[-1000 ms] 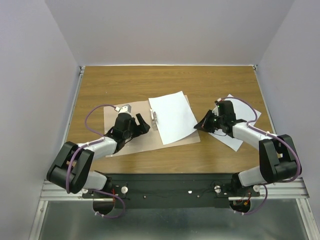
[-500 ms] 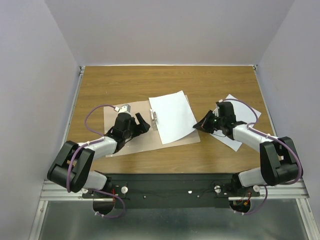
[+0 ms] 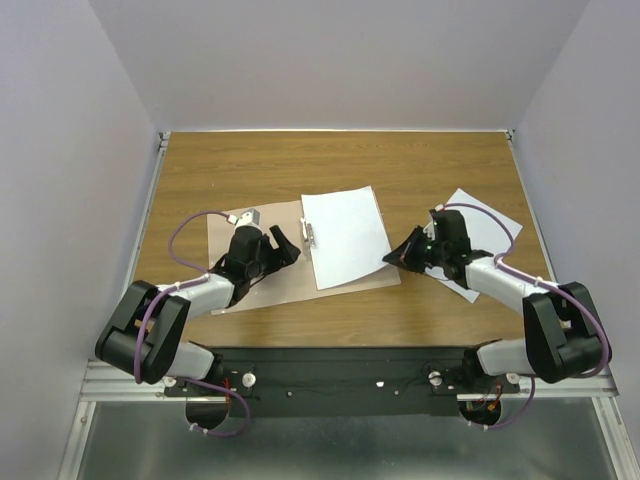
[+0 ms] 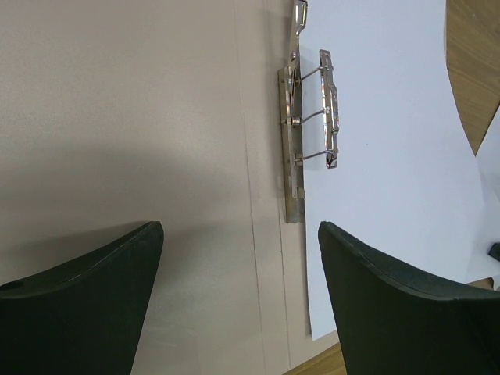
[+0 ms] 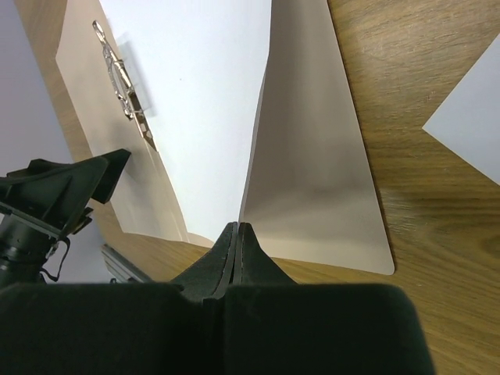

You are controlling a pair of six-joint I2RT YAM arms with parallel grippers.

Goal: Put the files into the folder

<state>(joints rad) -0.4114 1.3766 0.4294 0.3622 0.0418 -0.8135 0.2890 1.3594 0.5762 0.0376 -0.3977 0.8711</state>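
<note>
The folder (image 3: 232, 288) lies open and flat on the table, pinkish-tan (image 4: 117, 117) (image 5: 312, 156), with a metal clip (image 3: 309, 235) (image 4: 312, 117) (image 5: 125, 86) along its spine. One file (image 3: 345, 237) (image 4: 391, 117) (image 5: 203, 94), a white sheet, rests on the folder's right half. My right gripper (image 3: 392, 258) (image 5: 238, 228) is shut on that sheet's near right corner, which is raised a little. My left gripper (image 3: 276, 246) (image 4: 241, 230) hovers open over the folder's left half, with nothing between its fingers. A second file (image 3: 487, 222) (image 5: 469, 117) lies on the wood to the right, partly under my right arm.
The wooden table (image 3: 330, 165) is walled in on the left, back and right. A small grey block (image 3: 249, 215) on the left arm's cable sits over the folder's far left corner. The metal rail (image 3: 340, 380) with both arm bases runs along the near edge.
The sheet on the folder has slid left and turned squarer to the clip, drawn by my right gripper, which shifted slightly left. The left arm has not moved.
</note>
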